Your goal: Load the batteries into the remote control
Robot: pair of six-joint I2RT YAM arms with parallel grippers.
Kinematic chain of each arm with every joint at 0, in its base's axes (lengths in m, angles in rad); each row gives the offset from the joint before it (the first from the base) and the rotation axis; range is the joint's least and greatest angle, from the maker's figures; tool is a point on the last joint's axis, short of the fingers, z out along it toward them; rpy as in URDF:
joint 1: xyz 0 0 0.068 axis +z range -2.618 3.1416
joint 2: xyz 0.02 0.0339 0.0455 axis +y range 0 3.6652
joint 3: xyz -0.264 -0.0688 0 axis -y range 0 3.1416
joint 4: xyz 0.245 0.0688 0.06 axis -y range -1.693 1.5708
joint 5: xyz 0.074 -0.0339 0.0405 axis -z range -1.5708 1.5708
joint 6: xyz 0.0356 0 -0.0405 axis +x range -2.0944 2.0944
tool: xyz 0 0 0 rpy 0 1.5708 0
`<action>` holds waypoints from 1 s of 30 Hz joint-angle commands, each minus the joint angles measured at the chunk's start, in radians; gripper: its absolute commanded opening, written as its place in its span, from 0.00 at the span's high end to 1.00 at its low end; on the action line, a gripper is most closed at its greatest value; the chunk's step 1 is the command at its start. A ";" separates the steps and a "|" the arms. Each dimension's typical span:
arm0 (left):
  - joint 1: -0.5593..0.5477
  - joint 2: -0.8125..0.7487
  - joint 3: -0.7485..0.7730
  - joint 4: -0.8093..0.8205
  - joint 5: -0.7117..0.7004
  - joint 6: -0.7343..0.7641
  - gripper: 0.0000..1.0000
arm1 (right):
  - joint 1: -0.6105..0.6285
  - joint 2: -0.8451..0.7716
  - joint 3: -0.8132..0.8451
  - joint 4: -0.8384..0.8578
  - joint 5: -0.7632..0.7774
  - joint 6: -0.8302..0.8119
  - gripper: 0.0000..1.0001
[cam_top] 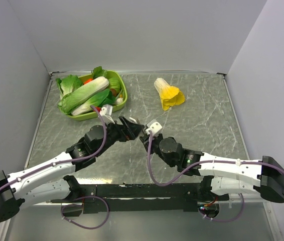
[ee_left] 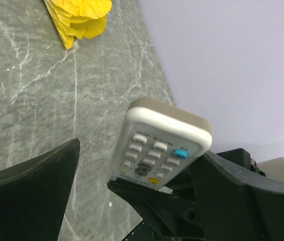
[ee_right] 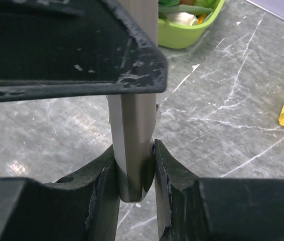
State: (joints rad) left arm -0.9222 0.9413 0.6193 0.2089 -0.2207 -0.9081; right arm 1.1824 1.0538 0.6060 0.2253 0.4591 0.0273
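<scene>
**Remote Held Aloft Between Two Arms, Batteries Nowhere in Sight**

The remote control [ee_left: 159,145] is seen lifted clear of the table [cam_top: 207,120] at the centre of the overhead view, where the two arms meet. It is pinched at its lower end by the jaws of the right gripper [ee_right: 134,165], which are pressed against the broad front and back faces of the bar. The jaws of the left gripper [ee_left: 141,150] are spread wide on either side of its buttoned white face, and no contact with it can be made out. The batteries cannot be found in any view. A yellow toy cabbage [cam_top: 169,94] lies at upper centre, and a green bowl [cam_top: 123,95] of toy vegetables at upper left.

The hold is judged precarious: only one end of the bar is gripped, so it could be levered or twisted out of the pinch if the spread jaws were closed off-centre or at an angle. A drop onto the table would then be likely. The battery bay is not shown, so a handover with the wrong face outward is also a risk.
</scene>
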 commanded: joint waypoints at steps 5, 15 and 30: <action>-0.009 0.016 0.039 0.076 -0.017 0.021 0.25 | 0.016 0.018 0.051 0.065 0.013 0.003 1.00; -0.001 -0.025 0.002 0.104 -0.005 0.121 0.94 | 0.014 -0.001 0.044 0.034 -0.051 0.020 0.75; 0.261 -0.128 -0.061 0.274 0.751 0.343 0.99 | -0.295 -0.241 -0.012 -0.070 -0.900 0.076 0.00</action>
State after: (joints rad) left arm -0.7063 0.8364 0.5526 0.3584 0.2062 -0.6418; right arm 0.9665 0.8818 0.6037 0.1368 -0.1131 0.0784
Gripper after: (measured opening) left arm 0.534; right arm 0.994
